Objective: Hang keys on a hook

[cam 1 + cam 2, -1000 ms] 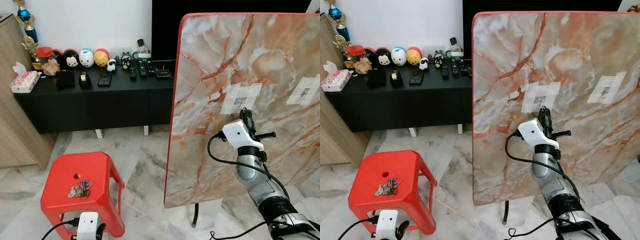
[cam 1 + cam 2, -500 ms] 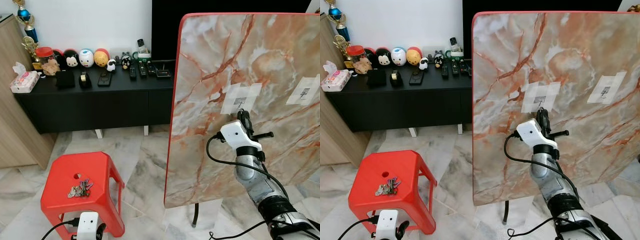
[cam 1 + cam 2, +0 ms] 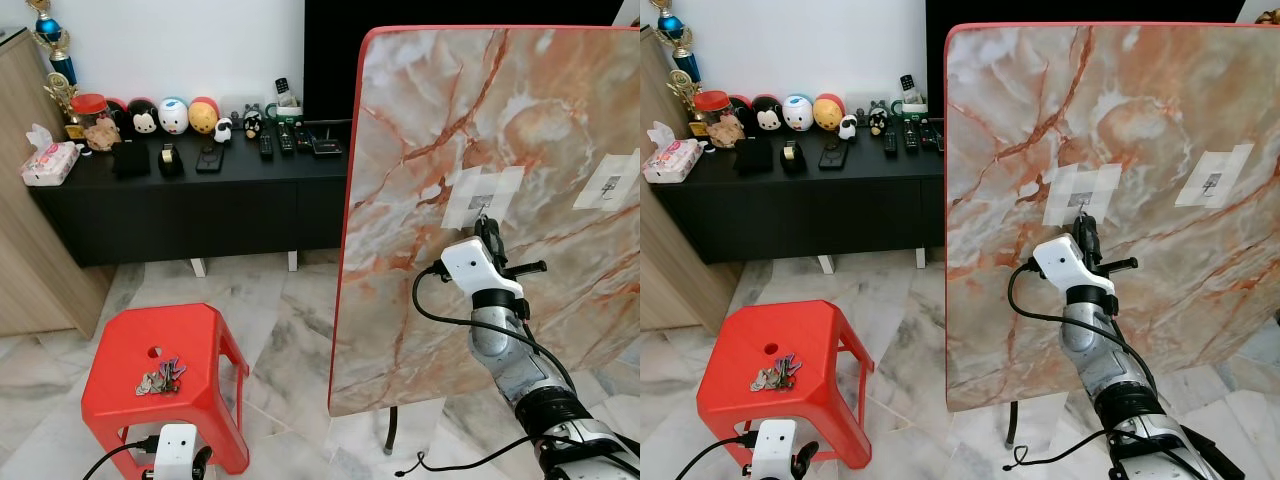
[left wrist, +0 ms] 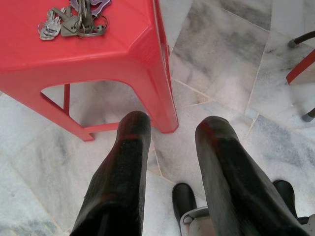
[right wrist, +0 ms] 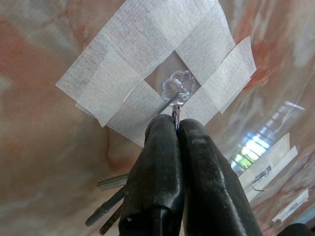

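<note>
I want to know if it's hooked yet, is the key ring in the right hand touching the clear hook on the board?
Cannot tell. In the right wrist view, the right hand pinches the key ring right at the clear hook, but contact isn't plain.

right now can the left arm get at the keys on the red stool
Probably yes: the left gripper hangs open low beside the red stool, and the keys lie uncovered on its top, with nothing between them.
</note>
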Available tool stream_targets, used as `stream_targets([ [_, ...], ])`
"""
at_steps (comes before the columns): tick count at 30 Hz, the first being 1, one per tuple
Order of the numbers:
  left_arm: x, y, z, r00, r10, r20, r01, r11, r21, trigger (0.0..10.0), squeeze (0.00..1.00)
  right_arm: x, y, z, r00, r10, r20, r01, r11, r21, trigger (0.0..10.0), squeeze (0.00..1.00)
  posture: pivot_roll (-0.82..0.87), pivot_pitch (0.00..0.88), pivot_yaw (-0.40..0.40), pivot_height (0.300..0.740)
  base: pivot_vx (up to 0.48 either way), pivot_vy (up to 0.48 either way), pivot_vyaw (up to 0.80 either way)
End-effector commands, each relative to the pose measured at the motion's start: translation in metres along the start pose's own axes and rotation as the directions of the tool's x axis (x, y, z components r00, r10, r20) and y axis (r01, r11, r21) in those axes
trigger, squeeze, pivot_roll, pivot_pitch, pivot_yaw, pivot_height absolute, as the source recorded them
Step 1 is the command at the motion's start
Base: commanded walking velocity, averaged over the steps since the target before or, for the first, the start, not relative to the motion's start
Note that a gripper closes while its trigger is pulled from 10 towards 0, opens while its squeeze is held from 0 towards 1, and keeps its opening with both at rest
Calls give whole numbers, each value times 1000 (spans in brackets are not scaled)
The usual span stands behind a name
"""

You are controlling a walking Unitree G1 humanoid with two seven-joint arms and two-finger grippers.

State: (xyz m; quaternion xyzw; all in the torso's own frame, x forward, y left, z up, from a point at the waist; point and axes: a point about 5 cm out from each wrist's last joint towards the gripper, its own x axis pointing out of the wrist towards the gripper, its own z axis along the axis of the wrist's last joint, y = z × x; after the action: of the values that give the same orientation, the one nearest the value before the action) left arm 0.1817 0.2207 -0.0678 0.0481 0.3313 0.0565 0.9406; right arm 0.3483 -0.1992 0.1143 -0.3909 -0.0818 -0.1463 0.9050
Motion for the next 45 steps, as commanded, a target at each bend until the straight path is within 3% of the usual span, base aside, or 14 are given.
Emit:
stream_targets([
  [1,0,0,-4,1000,0,-29,0,1000,3,10000,0,7,-5,3,1000,-8,3,8,1000,-8,10000,0,-38,0,-51,740,0,0,0],
  [43,-1,-3,-5,999,1,-34,-1,1000,3,10000,0,0,5,-4,997,70,-39,-70,998,1,10000,0,-34,0,-54,740,0,0,0],
  [44,-1,-2,-5,999,1,-35,-1,1000,3,10000,0,-1,5,-4,997,68,-40,-68,998,11,10000,1000,-35,0,-54,740,0,0,0],
  [45,-1,-2,-6,999,2,-35,-2,1000,4,10000,0,-1,5,-4,997,67,-40,-66,998,17,10000,1000,-34,0,-53,740,0,0,0],
])
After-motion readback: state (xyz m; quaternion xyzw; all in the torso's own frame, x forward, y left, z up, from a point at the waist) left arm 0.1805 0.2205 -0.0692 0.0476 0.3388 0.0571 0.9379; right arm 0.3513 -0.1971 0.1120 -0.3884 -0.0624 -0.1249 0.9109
